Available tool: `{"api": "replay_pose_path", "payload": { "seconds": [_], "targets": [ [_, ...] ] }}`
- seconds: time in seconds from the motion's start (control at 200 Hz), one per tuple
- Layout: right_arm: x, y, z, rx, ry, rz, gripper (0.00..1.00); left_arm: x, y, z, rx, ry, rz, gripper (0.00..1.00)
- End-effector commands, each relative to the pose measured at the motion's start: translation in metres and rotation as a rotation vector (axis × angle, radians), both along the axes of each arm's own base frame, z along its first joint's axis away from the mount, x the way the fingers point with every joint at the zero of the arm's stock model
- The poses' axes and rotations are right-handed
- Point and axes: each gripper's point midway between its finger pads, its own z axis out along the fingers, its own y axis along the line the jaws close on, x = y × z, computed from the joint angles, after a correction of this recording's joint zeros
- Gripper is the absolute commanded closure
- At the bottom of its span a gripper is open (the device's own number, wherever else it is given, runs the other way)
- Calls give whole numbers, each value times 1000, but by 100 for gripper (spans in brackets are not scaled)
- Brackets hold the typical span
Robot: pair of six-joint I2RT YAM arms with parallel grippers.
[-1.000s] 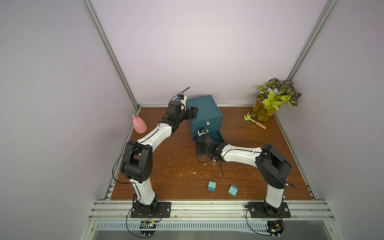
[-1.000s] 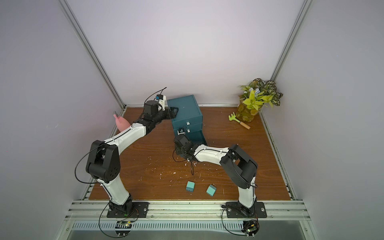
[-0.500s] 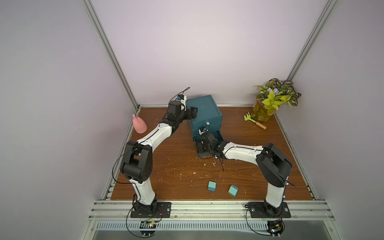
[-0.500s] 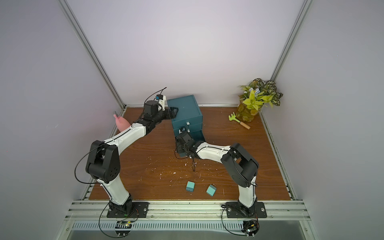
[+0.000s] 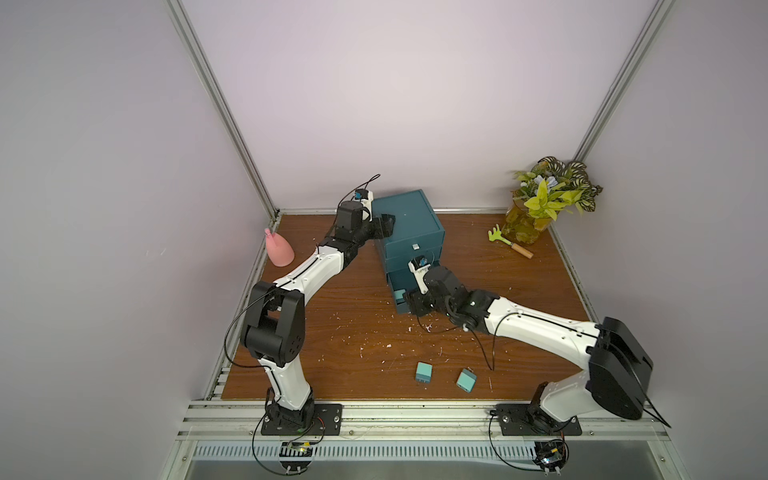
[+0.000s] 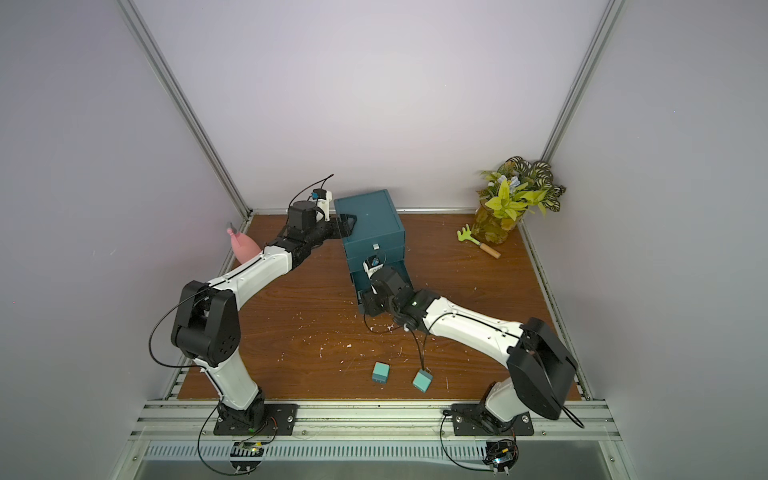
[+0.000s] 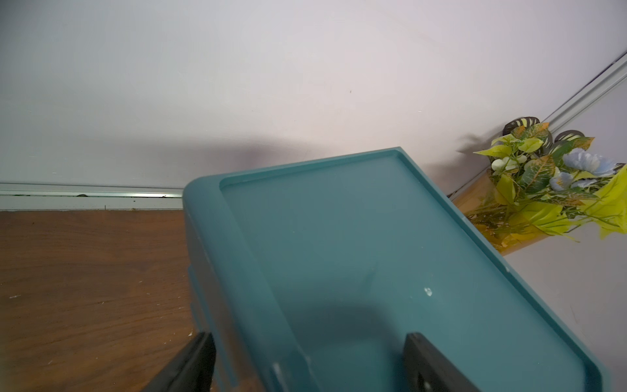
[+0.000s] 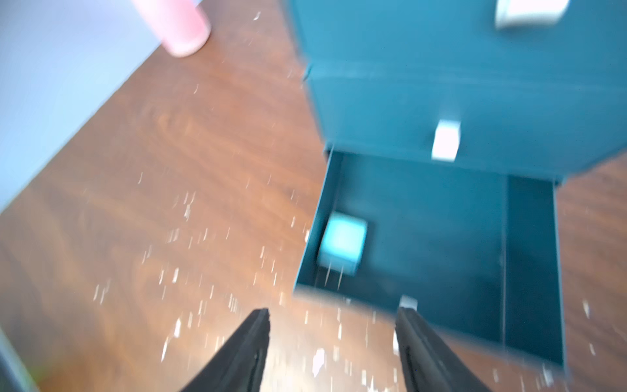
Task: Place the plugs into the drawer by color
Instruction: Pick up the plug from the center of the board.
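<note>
The drawer is a dark teal cabinet (image 5: 409,220) (image 6: 370,216) at the back of the table, with its bottom drawer (image 8: 441,237) pulled out. One blue-teal plug (image 8: 342,246) (image 5: 399,294) lies in that drawer's front corner. Two more blue-teal plugs (image 5: 423,371) (image 5: 466,380) lie near the table's front edge, also seen in a top view (image 6: 380,372). My right gripper (image 8: 334,339) (image 5: 411,305) hangs open and empty just in front of the open drawer. My left gripper (image 7: 312,363) (image 5: 386,224) stands open astride the cabinet's top left edge.
A pink bottle (image 5: 278,249) stands at the left edge of the table. A potted plant (image 5: 540,203) fills the back right corner, with a small green rake (image 5: 509,243) beside it. White crumbs are scattered over the wooden table (image 5: 353,340).
My right arm has shifted a little at the front of the open drawer, and its wrist view is blurred by motion. The left arm has not moved.
</note>
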Motion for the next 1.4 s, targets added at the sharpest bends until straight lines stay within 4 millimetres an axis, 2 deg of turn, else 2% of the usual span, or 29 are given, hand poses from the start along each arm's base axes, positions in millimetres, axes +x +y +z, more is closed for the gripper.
{"api": "replay_pose_path", "payload": {
  "seconds": [0.0,0.1,0.195,0.32,0.45,0.716,0.871,1.131,1.391],
  "targets": [
    [-48,-20,-36,-134,53,85,33,-14,2,-33,63,100,-6,18],
    [-87,-25,-57,-138,122,129,33,-14,3,-32,67,98,-4,17],
    [-114,-27,-71,-125,163,132,33,-14,4,-31,69,96,-2,18],
    [-136,-34,-85,-124,203,112,31,-15,1,-32,73,97,-6,18],
    [-150,-40,-95,-124,232,102,27,-16,-1,-33,74,100,-11,17],
    [-164,-30,-104,-111,260,148,24,-17,-2,-33,81,98,-14,17],
    [-169,-29,-114,-143,276,164,29,-16,-2,-34,84,100,-14,17],
    [-160,-27,-100,-140,203,178,35,-16,-1,-34,85,100,-11,17],
    [-146,-39,-110,-234,155,166,44,-16,0,-34,88,99,-6,17]
  ]
}}
